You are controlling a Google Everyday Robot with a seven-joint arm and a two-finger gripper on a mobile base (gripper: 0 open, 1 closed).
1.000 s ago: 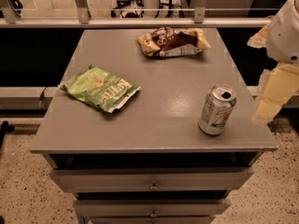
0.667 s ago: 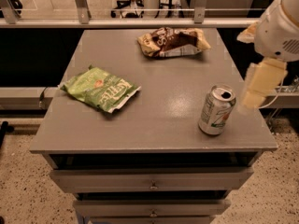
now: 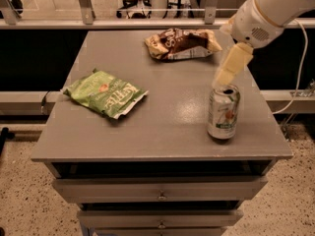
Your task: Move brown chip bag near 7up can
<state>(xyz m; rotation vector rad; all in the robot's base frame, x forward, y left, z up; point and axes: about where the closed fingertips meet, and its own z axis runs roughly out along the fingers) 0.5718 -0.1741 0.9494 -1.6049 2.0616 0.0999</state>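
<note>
The brown chip bag lies flat and a little crumpled at the far edge of the bench, at about 12 o'clock from its centre. The 7up can stands upright near the front right, at about 4 o'clock, well apart from the bag. My jaws hang at the right side of the bench, just over the can's open top and at roughly 5 o'clock from the bag. They are spread wide open. I judge the bag to be light, soft and crinkly, with slick foil that would slide under a shallow pinch and chips inside that would crush under a hard one. The pale crimped end at its 3 o'clock side is the nearest to me and looks like the firmest place to take hold. A raised fold along the middle would be my second choice. The can looks easy to tip, so I should rise clear of it first. The green chip bag at 9 o'clock is out of my path.
</note>
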